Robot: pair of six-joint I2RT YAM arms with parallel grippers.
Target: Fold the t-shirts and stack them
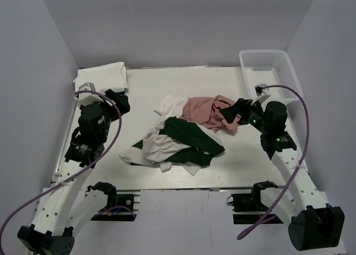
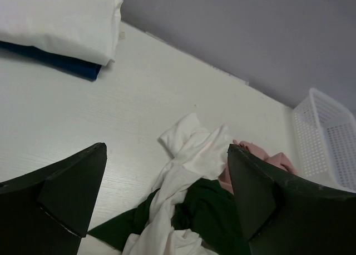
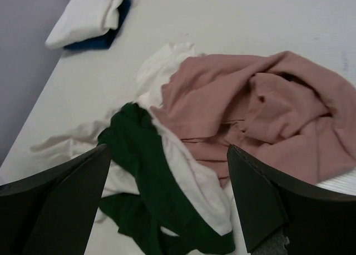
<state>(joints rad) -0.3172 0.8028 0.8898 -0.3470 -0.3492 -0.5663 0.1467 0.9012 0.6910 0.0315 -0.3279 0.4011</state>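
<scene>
White table (image 1: 146, 84) holds heaped t-shirts (image 1: 186, 135); left hand (image 1: 120, 102) and right hand (image 1: 237, 114) both gape empty.

White mesh basket (image 1: 268, 54) at table's (image 1: 149, 91) far-right corner.

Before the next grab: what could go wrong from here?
1. The pink shirt overlaps the white shirt and green shirt; the open right jaws may lift several at once.
2. The folded stack sits at the far-left corner of the table, close to the left arm; a swing could knock it off.
</scene>
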